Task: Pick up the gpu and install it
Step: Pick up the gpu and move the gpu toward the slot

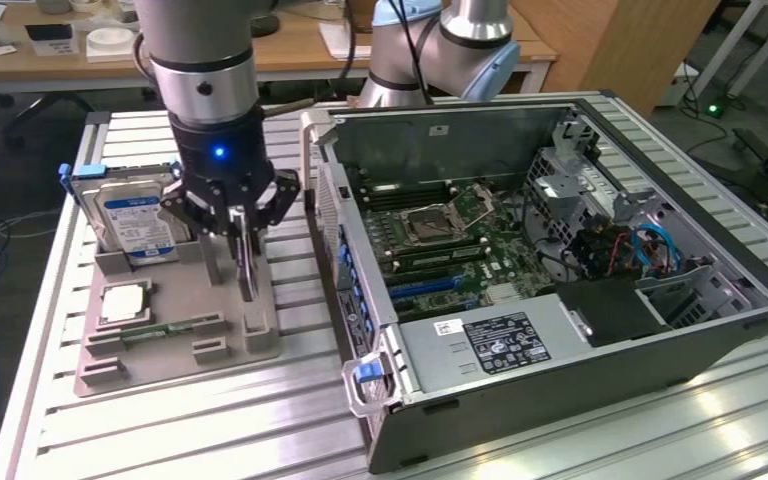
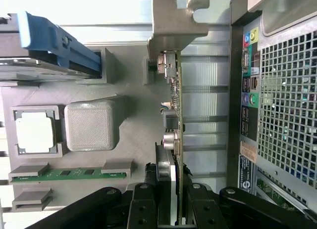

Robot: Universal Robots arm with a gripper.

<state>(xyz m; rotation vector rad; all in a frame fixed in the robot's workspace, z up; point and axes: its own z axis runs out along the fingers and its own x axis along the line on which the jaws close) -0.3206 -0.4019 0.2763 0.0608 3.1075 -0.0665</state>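
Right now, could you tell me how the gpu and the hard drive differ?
The gpu is a thin dark card; the hard drive is a boxy silver block with a blue label. The tool is clamped on the gpu; the hard drive stands untouched. Both are on edge, the gpu held above the grey holder.

The gpu (image 2: 177,105) is dark green with a silver end. The gripper (image 1: 240,228) is black. On the grey tray (image 1: 171,365), the hard drive (image 1: 137,225) has a blue label. Beside the tray, the computer case (image 1: 584,400) is dark grey.
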